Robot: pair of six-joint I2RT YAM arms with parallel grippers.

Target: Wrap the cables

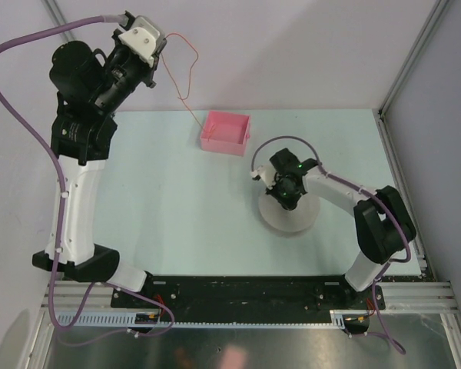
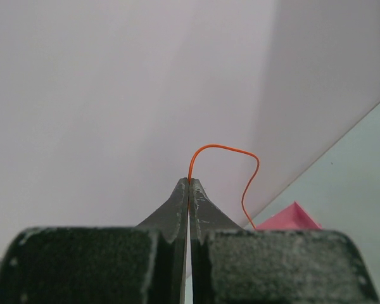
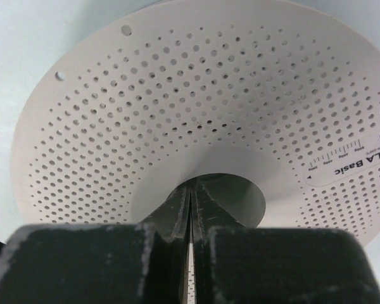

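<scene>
Top external: orange wire (image 1: pixel 192 113) reaches the pink bin's (image 1: pixel 221 146) edge.

Light is bright, even and diffuse in the overhead view. The pale counter (image 1: pixel 177 200) carries only faint, soft-edged shadows beside the left arm (image 1: pixel 81 192) and the pink box (image 1: pixel 225 132). The metal sheet (image 1: pixel 253 350) along the bottom edge gives smeared, hazy reflections. In the left wrist view the left claw (image 2: pixel 189 190) is dark and slightly soft close to the lens, the wire (image 2: pixel 225 148) is crisp, and the wall (image 2: pixel 114 95) dims gently toward the right. In the right wrist view the right claw (image 3: pixel 190 193) is underexposed. The spool (image 3: pixel 209 95) is sharp, its label (image 3: pixel 354 166) legible, its hub shadowed.
</scene>
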